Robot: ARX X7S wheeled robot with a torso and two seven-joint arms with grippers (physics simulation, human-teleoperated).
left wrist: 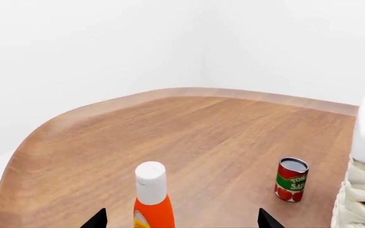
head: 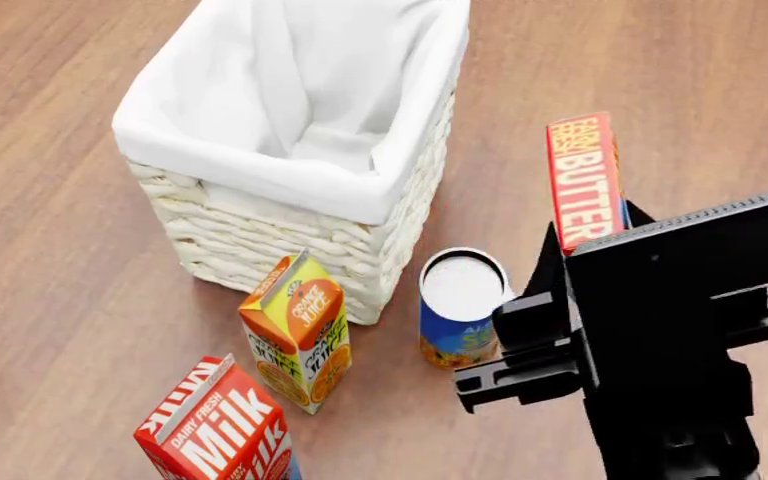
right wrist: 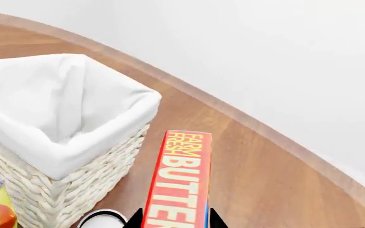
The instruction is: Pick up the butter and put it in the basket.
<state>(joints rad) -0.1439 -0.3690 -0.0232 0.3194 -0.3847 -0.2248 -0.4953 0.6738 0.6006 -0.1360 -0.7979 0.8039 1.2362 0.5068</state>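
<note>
So the butter (right wrist: 177, 183) is up off the table, stood on end with its red "FARM FRESH BUTTER" face toward the cameras, and the right gripper (right wrist: 173, 222) has its two black fingers squeezed on the lower end of the box, one on each side. From the head view the butter (head: 584, 178) sticks straight out past the dark bulk of that gripper (head: 582, 262), a thin blue side showing along one edge. It's outside the basket (head: 297, 190), off to the side of the rim and not over the opening. The basket's white liner is folded over the woven walls.

Right next to the gripper, between it and the basket wall, sits a blue can (head: 460, 307) with a white top. Further out on that side: an orange juice carton (head: 299, 330) near the basket's corner, then a red milk carton (head: 217, 432).

Left gripper (left wrist: 181, 219): only two black fingertips show, spread wide with nothing between them. Just ahead of it is an orange bottle (left wrist: 152, 199) with a white cap, a tomato sauce can (left wrist: 292, 179) further off, all on the wooden table (left wrist: 189, 137)
</note>
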